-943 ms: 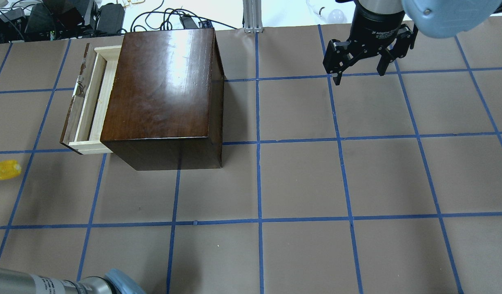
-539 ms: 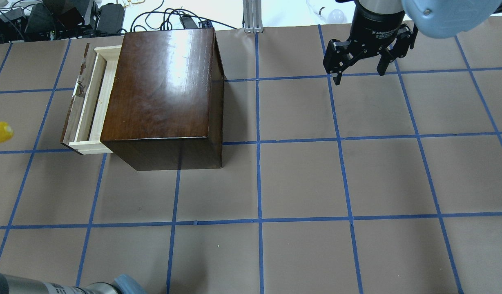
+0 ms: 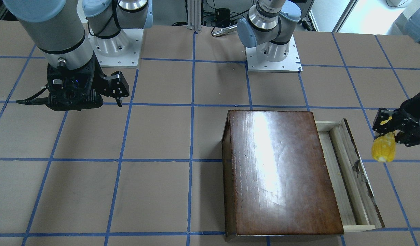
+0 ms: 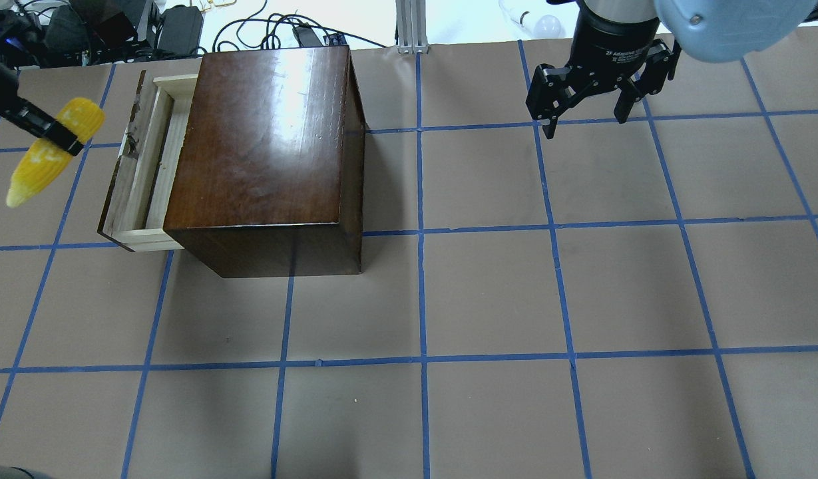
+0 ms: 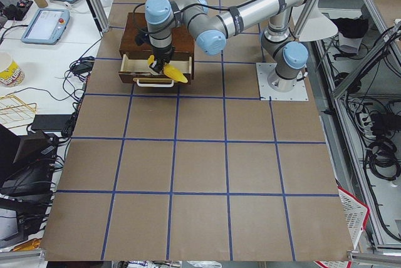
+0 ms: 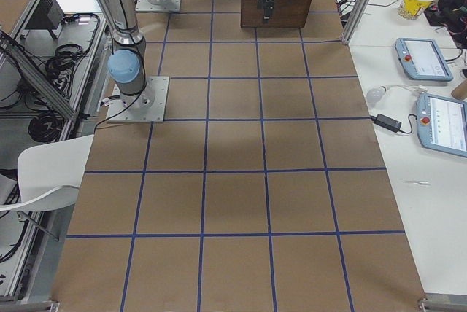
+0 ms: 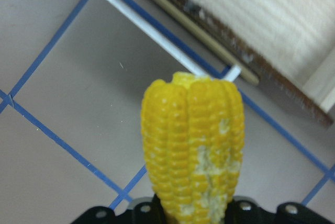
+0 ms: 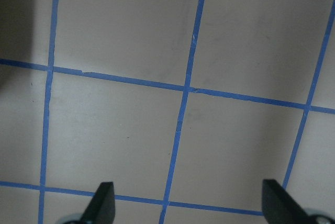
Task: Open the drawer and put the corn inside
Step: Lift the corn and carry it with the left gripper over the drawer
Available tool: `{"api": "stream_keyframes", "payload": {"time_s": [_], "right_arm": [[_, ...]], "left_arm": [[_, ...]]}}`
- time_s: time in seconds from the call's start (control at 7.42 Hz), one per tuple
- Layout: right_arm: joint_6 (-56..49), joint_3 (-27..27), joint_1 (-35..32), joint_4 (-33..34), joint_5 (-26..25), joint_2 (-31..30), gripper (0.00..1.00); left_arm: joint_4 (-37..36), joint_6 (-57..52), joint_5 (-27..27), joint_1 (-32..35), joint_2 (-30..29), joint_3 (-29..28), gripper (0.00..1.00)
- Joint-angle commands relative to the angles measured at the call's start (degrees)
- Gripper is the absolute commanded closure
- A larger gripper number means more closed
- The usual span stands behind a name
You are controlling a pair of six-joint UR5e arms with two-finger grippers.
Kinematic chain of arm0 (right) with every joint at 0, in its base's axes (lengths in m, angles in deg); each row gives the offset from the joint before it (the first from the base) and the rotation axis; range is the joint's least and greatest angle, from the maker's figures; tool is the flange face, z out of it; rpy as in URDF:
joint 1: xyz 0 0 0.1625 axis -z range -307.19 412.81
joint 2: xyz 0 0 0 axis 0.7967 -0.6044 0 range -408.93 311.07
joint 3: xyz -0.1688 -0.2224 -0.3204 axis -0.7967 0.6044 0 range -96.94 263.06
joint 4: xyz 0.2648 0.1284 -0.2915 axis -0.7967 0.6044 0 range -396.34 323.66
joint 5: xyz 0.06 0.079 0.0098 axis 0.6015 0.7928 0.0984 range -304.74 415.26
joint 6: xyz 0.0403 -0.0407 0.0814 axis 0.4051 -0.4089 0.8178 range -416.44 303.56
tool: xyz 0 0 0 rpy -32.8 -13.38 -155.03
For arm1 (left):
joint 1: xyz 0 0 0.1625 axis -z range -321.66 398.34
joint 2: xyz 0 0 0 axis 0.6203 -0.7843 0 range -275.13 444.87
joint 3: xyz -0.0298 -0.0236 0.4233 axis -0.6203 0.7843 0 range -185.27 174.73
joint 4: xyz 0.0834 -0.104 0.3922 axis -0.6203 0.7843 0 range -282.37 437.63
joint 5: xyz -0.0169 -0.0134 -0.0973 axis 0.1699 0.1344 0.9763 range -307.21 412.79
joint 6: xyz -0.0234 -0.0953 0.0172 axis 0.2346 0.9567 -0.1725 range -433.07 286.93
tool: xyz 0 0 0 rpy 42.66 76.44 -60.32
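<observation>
The dark brown box (image 4: pixel 269 153) stands at the table's far left, its pale wood drawer (image 4: pixel 142 166) pulled partly out to the left. My left gripper (image 4: pixel 52 136) is shut on the yellow corn (image 4: pixel 39 163) and holds it in the air just left of the drawer's dark front panel. The corn also shows in the front view (image 3: pixel 384 147), in the left wrist view (image 7: pixel 193 145) and in the left exterior view (image 5: pixel 168 71). The drawer (image 3: pixel 350 177) is empty where it shows. My right gripper (image 4: pixel 585 123) is open and empty, above the table's far right.
A white wire handle (image 7: pixel 157 30) is on the drawer's front panel. Cables and boxes (image 4: pixel 82 26) lie beyond the table's far edge. The arm bases (image 3: pixel 271 58) stand on the robot's side of the table.
My left gripper has carried the corn up and toward the far side, from the table's left edge to beside the drawer front. The right arm has not moved.
</observation>
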Motion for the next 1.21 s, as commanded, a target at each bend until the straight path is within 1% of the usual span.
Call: {"api": "stream_keyframes", "payload": {"time_s": [0.0, 0.13, 0.54, 1.08], "right_arm": [[-0.03, 0.00, 0.00, 0.02, 0.00, 0.00, 0.00], [-0.03, 0.00, 0.00, 0.02, 0.00, 0.00, 0.00], [-0.03, 0.00, 0.00, -0.06, 0.00, 0.00, 0.00], [0.06, 0.00, 0.00, 0.02, 0.00, 0.00, 0.00]], "left_arm": [[-0.83, 17.89, 0.80, 3.48, -2.10, -2.03, 1.00], [-3.36, 23.86, 0.63, 4.80, -3.24, -1.94, 1.00], [-6.27, 31.27, 0.54, 7.70, -5.80, -2.03, 1.00], [-7.59, 32.00, -0.69, 7.98, -8.52, -2.03, 1.00]]}}
